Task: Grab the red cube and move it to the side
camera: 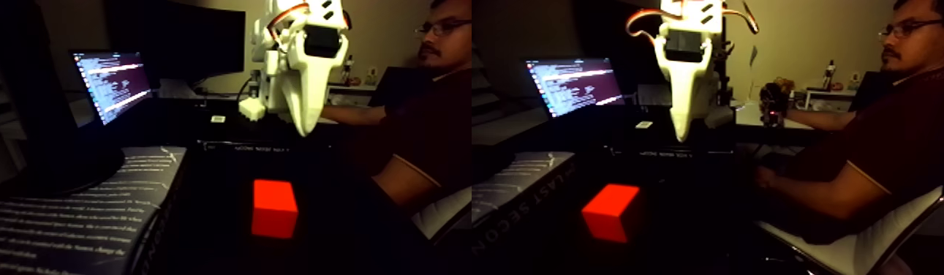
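One red cube (274,208) sits on the dark table, low in the frame, a little right of centre in the left half of this wide double picture; the right half shows it again, turned so an edge faces us. Nothing touches it and the dark surface close around it looks bare, though the gloom swallows most detail there.

Above it, well apart, hangs the white gripper (304,132), its tip pointing down, in the upper middle of each half. The fingers look drawn together into one narrow point, with no gap to be seen, and nothing is held.

To the left of the cube lies a book (68,219) with pale lettering, cut off by the frame's lower left corner. Behind that, a laptop (113,82) glows with lines of text in the upper left, and a dark monitor (192,40) stands behind it. A low dark box (262,148) with faint print sits between cube and arm base.

One person (419,124) sits at the right on a white chair (442,212), forearm stretched toward the desk, partly cut by the seam.
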